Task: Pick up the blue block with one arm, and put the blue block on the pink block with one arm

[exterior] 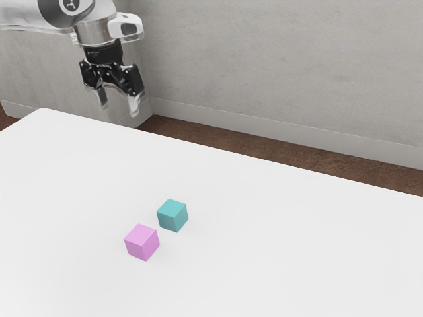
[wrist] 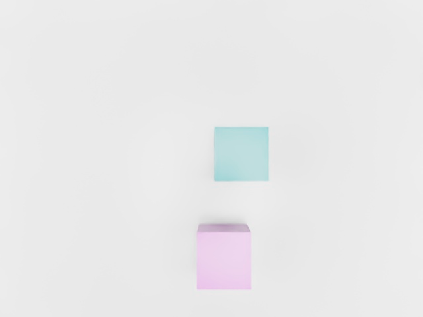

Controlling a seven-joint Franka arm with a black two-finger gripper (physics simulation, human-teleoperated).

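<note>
My gripper [exterior: 119, 104] hung high above the white surface [exterior: 297, 251], fingers spread with nothing between them. The blue block [exterior: 172, 214] (more teal, honestly) sat on the surface well apart from the gripper, just beside the pink block [exterior: 141, 242], with a small gap between them.
</note>
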